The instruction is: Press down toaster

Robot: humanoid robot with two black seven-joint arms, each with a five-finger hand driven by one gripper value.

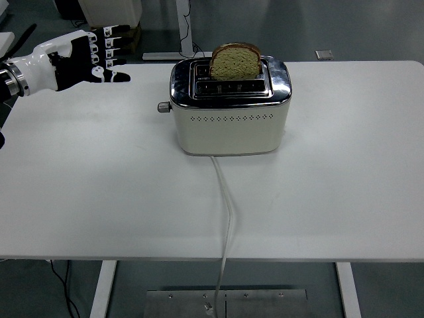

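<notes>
**Left hand held open to the left of the toaster, lever not pressed**

The left hand point(83, 56) is seen at the upper left, reaching in from the left edge over the far-left part of the white table point(344, 185). Its fingers point(109, 48) are extended and slightly spread, pointed to the right toward the toaster, and nothing is held in them. The thumb is stretched out below the other fingers, also directed rightward.

To the right of the hand, well apart from the fingertips, the toaster point(230, 119) is placed on the table. Its long axis is laid left to right across the view, with a cream side panel turned toward the near edge and a chrome top. The lever point(163, 106) is found on the short end nearest the hand, projecting leftward toward it; it is set about halfway up that end. No contact is made between the hand and the lever.

A slice of bread point(236, 61) is stood upright in the far slot, its broad face turned to the near edge, and most of it is shown above the chrome top. The near slot is seen dark.

A white power cord point(227, 212) is run from the base of the toaster's near side down across the table and over its near edge.

The right hand is not shown.
</notes>
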